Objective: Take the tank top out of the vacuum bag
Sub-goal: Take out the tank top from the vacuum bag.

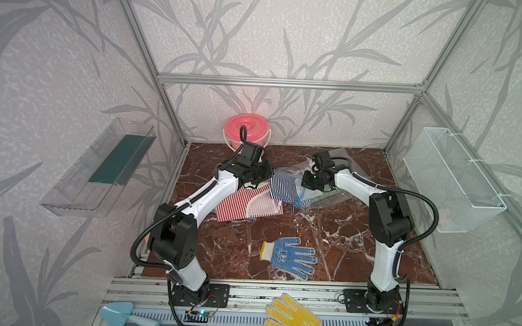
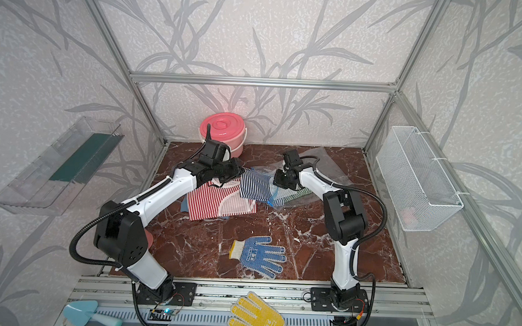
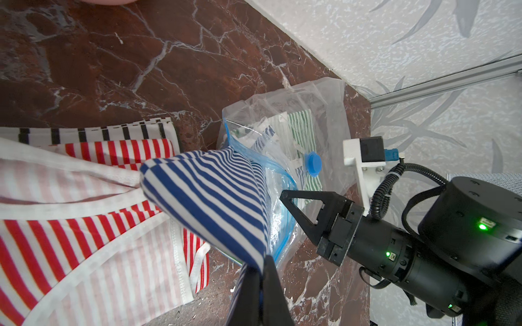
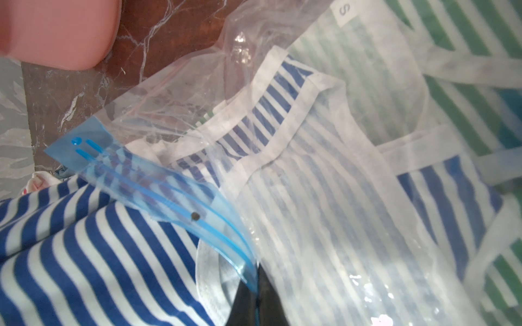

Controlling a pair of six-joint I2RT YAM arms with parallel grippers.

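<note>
A blue-and-white striped tank top [image 1: 284, 186] [image 2: 254, 186] hangs half out of the clear vacuum bag [image 1: 338, 200] [image 3: 319, 113] at the back of the marble floor. My left gripper [image 1: 270, 171] [image 3: 264, 259] is shut on the tank top's free end [image 3: 214, 192], held above the floor. My right gripper [image 1: 305, 183] [image 4: 258, 271] is shut on the bag's blue zip strip [image 4: 169, 197] at the mouth. The rest of the tank top [image 4: 282, 118] lies inside the bag. The round blue valve cap [image 3: 313, 163] shows on the bag.
A red-striped top [image 1: 243, 202] lies under the left arm. A green-striped garment [image 3: 302, 124] is in the bag. A pink lidded bucket [image 1: 246, 133] stands at the back wall. A blue glove [image 1: 292, 256] lies at the front, a yellow glove [image 1: 295, 319] on the rail.
</note>
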